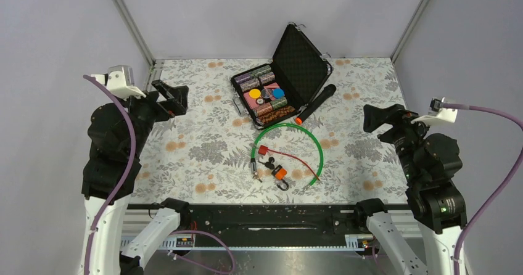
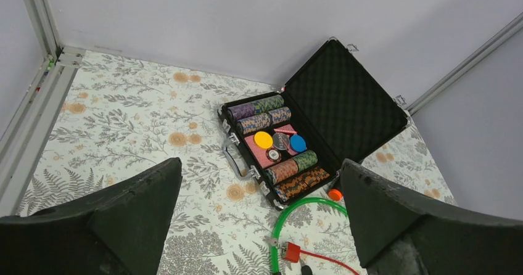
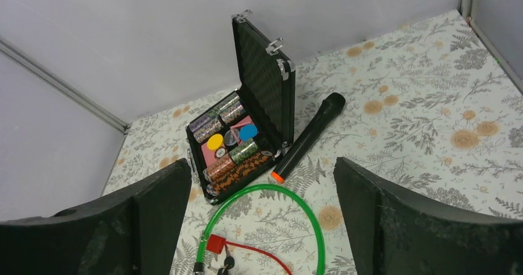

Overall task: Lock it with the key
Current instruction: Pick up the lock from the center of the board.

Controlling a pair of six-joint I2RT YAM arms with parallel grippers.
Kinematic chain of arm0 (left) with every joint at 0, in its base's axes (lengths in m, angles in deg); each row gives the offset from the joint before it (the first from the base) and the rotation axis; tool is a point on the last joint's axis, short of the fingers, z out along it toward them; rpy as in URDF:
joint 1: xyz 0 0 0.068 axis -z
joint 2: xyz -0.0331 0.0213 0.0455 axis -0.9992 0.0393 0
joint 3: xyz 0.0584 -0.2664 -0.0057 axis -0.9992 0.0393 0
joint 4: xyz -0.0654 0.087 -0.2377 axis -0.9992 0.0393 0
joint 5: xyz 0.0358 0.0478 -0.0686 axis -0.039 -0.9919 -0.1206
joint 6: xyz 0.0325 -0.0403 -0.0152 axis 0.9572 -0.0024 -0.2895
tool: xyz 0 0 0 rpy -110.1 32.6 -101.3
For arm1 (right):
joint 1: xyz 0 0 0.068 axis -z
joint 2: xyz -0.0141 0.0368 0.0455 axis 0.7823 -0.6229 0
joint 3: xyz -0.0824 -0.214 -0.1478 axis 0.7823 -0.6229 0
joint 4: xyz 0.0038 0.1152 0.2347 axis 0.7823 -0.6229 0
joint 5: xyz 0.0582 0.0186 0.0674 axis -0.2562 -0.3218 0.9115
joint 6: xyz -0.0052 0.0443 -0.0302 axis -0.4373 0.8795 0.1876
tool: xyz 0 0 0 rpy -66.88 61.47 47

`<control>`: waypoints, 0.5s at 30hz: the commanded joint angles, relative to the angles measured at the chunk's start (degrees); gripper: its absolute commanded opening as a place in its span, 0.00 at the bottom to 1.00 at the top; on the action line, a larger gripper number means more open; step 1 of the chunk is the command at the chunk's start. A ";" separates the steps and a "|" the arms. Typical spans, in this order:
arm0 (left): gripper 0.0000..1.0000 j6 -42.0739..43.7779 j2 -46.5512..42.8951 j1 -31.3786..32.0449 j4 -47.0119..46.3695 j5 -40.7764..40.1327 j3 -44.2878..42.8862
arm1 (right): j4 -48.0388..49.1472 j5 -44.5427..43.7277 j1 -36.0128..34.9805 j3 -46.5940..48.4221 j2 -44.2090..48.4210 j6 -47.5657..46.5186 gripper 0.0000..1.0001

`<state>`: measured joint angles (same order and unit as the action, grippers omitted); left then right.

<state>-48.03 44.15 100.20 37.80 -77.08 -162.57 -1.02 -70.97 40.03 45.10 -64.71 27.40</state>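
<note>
A green cable loop (image 1: pixel 290 151) lies mid-table. At its left end sit a red lock block (image 1: pixel 262 150) with a thin red cable, black-headed keys (image 1: pixel 268 163) and a small orange padlock (image 1: pixel 281 174). In the left wrist view a tiny silvery key-like piece (image 2: pixel 271 241) lies just left of the green cable (image 2: pixel 277 225), beside the red block (image 2: pixel 291 251). My left gripper (image 1: pixel 169 99) is open and empty, raised at the far left. My right gripper (image 1: pixel 377 118) is open and empty, raised at the right. Both are well apart from the locks.
An open black case (image 1: pixel 308 65) filled with poker chips stands at the back centre. A black stick with an orange tip (image 1: pixel 316 103) lies beside its right side. Metal frame posts and grey walls bound the floral table (image 1: pixel 197 151).
</note>
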 commanded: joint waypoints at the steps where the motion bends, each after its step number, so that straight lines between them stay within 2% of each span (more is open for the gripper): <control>1: 0.99 0.36 0.80 -0.23 -0.80 1.77 -0.51 | 0.39 1.88 0.17 -1.98 -1.95 2.31 0.93; 5: 0.99 -1.03 1.03 -0.26 -0.15 3.07 1.37 | 0.74 15.41 0.11 -4.91 -4.79 1.11 0.91; 9: 0.99 -2.97 0.31 -0.23 0.50 7.85 5.49 | 4.69 24.94 0.06 -11.15 -8.24 4.29 0.89; 12: 0.99 -4.16 -0.98 -0.23 -0.97 12.14 9.77 | 8.43 26.01 -1.22 -16.94 -11.64 6.32 0.89; 15: 0.99 -5.23 -1.74 -0.23 -2.05 14.67 13.43 | 11.46 20.18 -7.95 -19.67 -16.71 6.81 0.89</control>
<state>-51.07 43.85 100.22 38.61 -68.68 -152.45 4.31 -50.53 38.61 28.27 -76.30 31.99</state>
